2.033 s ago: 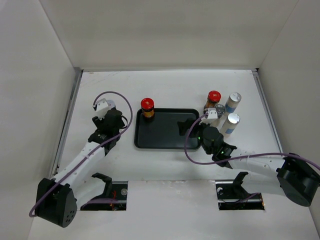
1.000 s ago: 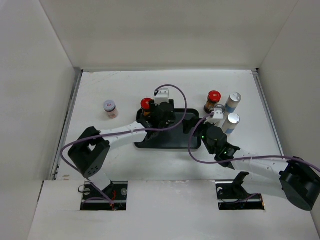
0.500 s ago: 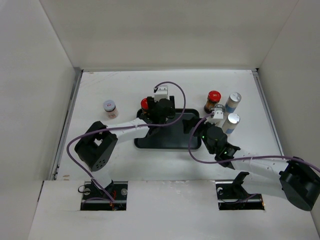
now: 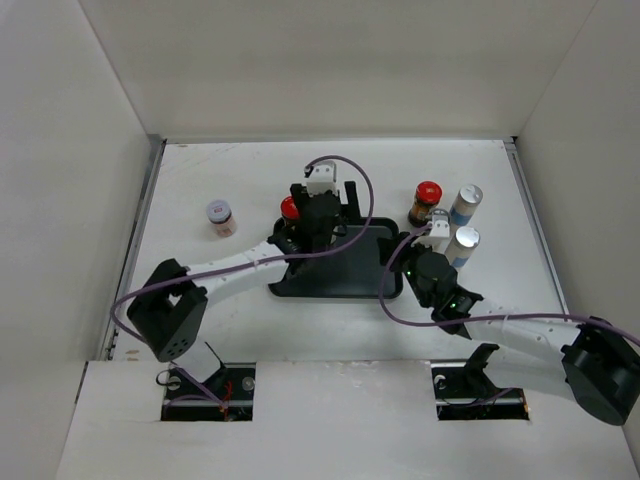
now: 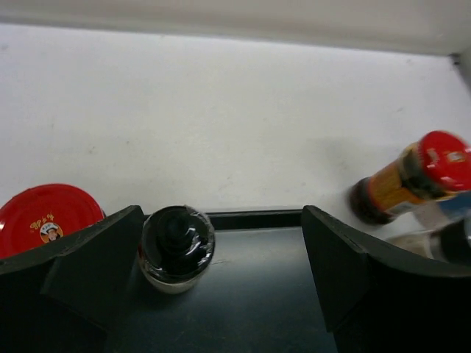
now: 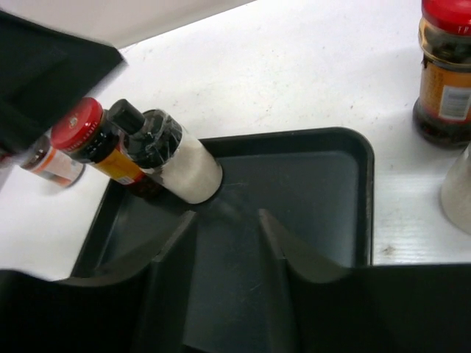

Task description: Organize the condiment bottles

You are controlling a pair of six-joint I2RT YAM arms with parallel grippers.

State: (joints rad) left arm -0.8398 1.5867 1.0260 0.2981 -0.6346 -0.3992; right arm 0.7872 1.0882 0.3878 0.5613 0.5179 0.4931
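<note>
Left wrist: red-capped jar (image 5: 48, 218) with cartoon-face logo, lettering illegible.

red-capped jar (image 5: 411, 181) blurred, red lid (image 5: 45, 219) half-hidden

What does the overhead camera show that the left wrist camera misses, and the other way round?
Only the overhead view shows the pale-lidded jar standing on the table left of the black tray. Only the left wrist view shows the black-capped bottle upright in the tray, within the open left gripper; from above the left arm hides it. Both show the tray, the red-capped jar in its far left corner, and a second red-capped jar outside it on the right.
</note>
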